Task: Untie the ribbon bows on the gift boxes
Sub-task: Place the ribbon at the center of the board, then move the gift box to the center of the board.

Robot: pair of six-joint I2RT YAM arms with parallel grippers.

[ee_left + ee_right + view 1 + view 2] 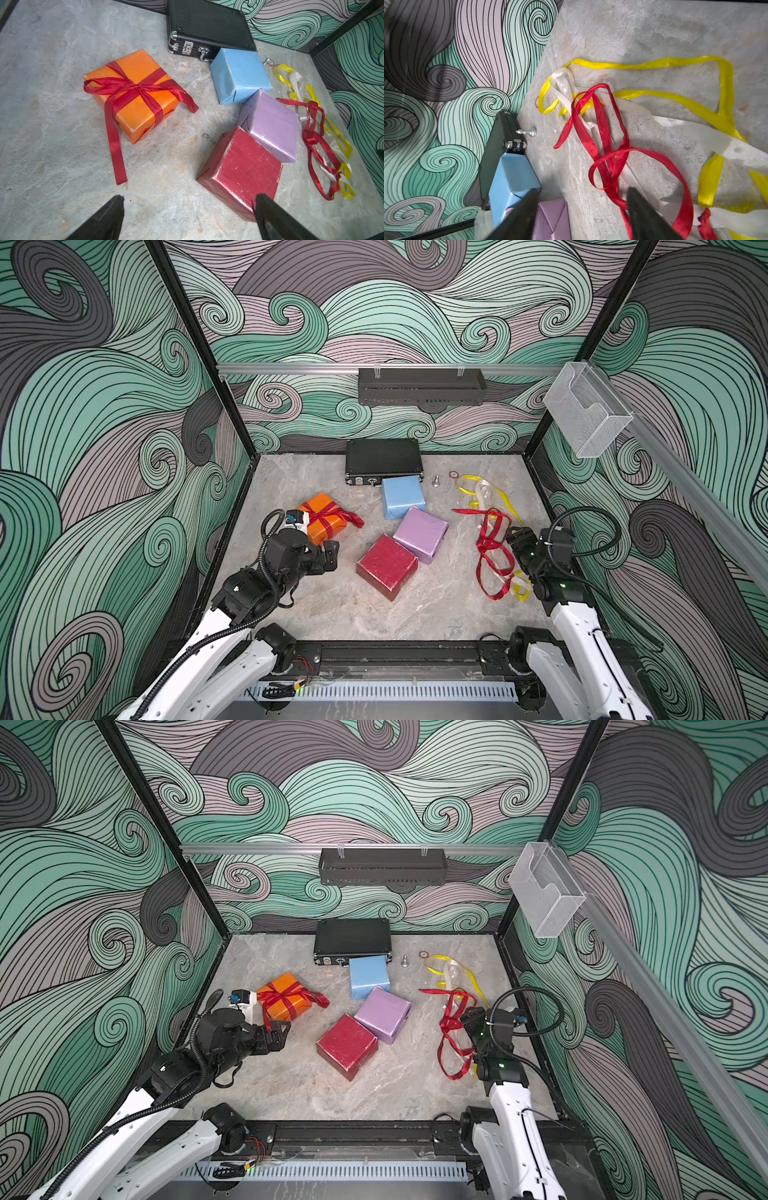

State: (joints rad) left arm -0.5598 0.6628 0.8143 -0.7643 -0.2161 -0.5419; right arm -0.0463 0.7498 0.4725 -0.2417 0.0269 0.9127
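Note:
The orange gift box (320,526) at the left carries a tied red ribbon bow (133,86), with one long tail lying on the table. The blue box (402,497), lilac box (420,534) and glossy red box (386,566) stand bare in the middle. Loose red ribbon (492,551), yellow ribbon (654,65) and white ribbon (564,87) lie tangled at the right. My left gripper (189,199) is open just in front of the orange box, holding nothing. My right gripper (583,191) is open over the loose pile, and the red ribbon runs beside one finger.
A flat black latched case (382,466) lies at the back, touching the blue box. A small silver knob (436,482) and a thin ring (453,474) lie beside it. A black rack (422,385) hangs on the back wall, a clear bin (586,414) on the right rail.

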